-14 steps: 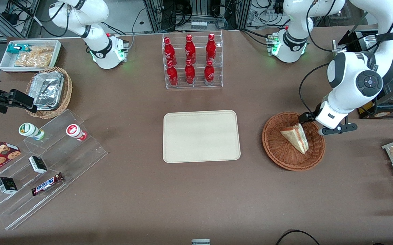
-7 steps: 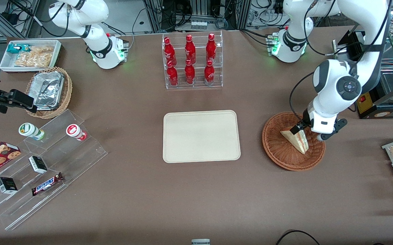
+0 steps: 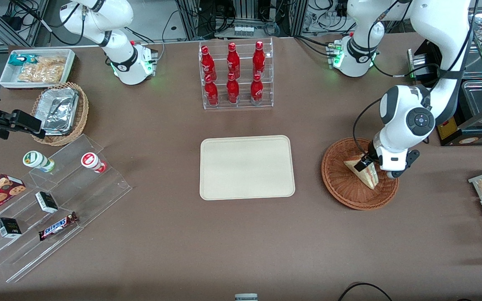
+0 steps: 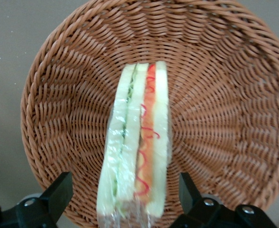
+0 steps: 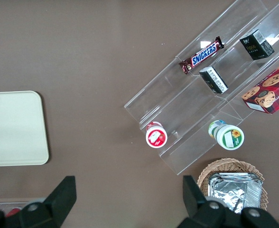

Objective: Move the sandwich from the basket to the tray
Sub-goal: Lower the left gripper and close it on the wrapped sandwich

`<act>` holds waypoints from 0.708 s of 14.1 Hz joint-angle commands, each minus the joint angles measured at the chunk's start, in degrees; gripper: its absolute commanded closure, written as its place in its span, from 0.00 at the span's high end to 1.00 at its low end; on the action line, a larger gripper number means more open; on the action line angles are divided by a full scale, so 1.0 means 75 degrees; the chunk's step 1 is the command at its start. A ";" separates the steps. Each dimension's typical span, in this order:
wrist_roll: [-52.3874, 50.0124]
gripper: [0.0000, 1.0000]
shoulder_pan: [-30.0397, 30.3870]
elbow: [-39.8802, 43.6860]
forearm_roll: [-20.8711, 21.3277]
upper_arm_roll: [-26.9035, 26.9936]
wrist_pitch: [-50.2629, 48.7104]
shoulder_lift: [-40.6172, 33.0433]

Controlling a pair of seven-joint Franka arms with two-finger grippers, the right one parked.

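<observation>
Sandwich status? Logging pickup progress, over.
Claw open, straddling sandwich. Sandwich in basket, not gripped. Tray bare, nothing in the way.

woven wicker basket (image 3: 349,192), matt plastic tray (image 3: 247,167)

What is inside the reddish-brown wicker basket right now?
One sandwich, wrapped in clear film, lies in the basket. The gripper is open, one finger on each side of it. The weave directly under the sandwich is hidden.
</observation>
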 commanded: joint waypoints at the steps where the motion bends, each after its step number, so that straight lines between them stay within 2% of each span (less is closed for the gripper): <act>1: -0.0383 0.81 0.0061 0.0050 -0.0168 -0.0022 0.0129 0.0184; 2: -0.0722 0.65 0.0049 0.0074 -0.0378 -0.0022 0.0187 0.0313; 4: -0.1006 0.22 0.0026 0.0109 -0.0485 -0.0022 0.0410 0.0431; 5: -0.0926 0.10 0.0026 0.0179 -0.0474 -0.0022 0.0364 0.0431; 7: -0.0890 0.06 0.0037 0.0587 -0.0473 -0.0022 -0.0090 0.0396; 8: -0.0704 0.06 0.0049 0.0973 -0.0415 -0.0022 -0.0744 0.0373; 10: 0.0603 0.05 -0.0033 0.2015 -0.0391 -0.0034 -0.2686 0.0454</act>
